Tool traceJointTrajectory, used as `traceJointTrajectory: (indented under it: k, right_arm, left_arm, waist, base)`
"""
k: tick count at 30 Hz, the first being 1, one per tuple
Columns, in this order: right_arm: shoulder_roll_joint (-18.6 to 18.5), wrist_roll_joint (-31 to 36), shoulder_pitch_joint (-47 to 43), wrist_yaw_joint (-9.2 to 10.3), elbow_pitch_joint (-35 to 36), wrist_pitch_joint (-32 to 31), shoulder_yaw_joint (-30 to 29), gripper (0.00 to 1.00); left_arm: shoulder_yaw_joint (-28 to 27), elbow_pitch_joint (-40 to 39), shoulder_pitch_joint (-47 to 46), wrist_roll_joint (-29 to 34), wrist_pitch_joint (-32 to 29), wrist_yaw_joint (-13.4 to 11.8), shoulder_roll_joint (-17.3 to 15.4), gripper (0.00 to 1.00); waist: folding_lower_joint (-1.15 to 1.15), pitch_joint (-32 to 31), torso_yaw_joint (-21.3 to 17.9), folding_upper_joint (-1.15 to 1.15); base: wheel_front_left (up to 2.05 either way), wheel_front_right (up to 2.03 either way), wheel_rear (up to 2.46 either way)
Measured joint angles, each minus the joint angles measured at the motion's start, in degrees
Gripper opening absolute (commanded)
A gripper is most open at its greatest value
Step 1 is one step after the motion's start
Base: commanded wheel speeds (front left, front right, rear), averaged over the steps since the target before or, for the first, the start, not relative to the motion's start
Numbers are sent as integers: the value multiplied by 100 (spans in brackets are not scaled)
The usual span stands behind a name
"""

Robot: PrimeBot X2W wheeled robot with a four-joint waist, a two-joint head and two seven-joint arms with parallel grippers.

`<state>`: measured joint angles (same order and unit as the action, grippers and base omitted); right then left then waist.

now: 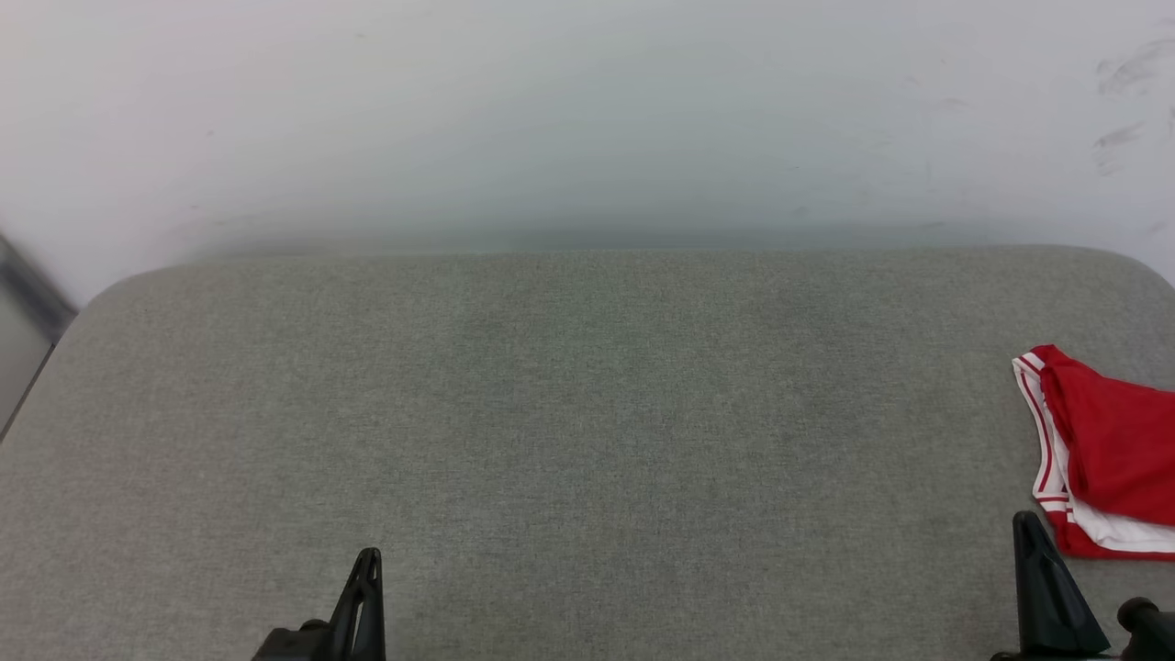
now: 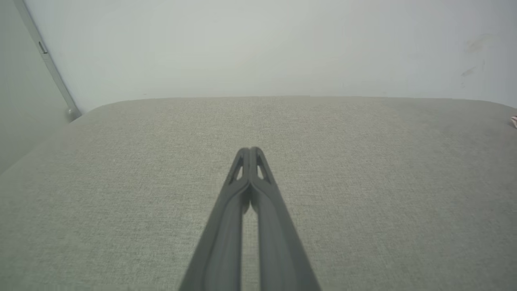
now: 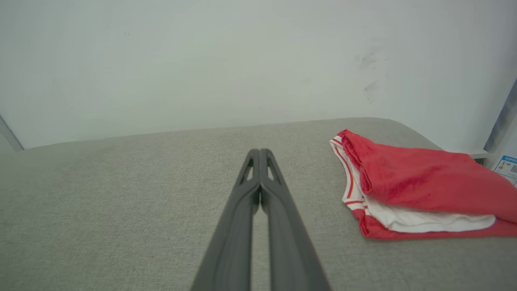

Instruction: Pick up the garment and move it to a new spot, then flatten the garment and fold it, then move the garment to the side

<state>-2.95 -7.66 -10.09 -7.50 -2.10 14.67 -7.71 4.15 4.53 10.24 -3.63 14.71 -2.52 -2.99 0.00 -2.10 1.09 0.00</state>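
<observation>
The garment (image 1: 1115,441), red with white and red-striped trim, lies folded in a compact bundle at the right edge of the grey surface; the right wrist view shows the garment (image 3: 412,178) to the right of my fingers. My right gripper (image 1: 1033,528) is shut and empty, low at the right, just left of the garment's near corner and apart from it. Seen along its own fingers, the right gripper (image 3: 259,152) has tips pressed together. My left gripper (image 1: 369,558) sits at the lower left, shut with nothing in it; the left gripper (image 2: 249,150) points over bare fabric.
The grey fabric-covered surface (image 1: 587,413) has rounded far corners and ends against a pale wall (image 1: 587,110). A grey post (image 2: 52,68) leans at the far left. A small labelled sheet (image 3: 507,166) shows past the surface's right end.
</observation>
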Motion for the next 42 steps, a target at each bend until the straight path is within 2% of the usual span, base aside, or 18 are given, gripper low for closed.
traceJointTrajectory:
  k: [20, 42]
  right_arm:
    - [2, -2131, 313, 0, -312, -533, 30, 0]
    - [3, -4008, 685, 0, -564, -1004, 56, 0]
  left_arm:
    - [-113, 269, -339, -2365, -442, 248, -63, 0]
    - [-281, 458, -719, -4388, -843, 459, -137, 0]
  waist:
    - [0, 37, -18, 0]
    - [0, 77, -37, 0]
  base:
    - [0, 0, 0]
    - [0, 0, 0]
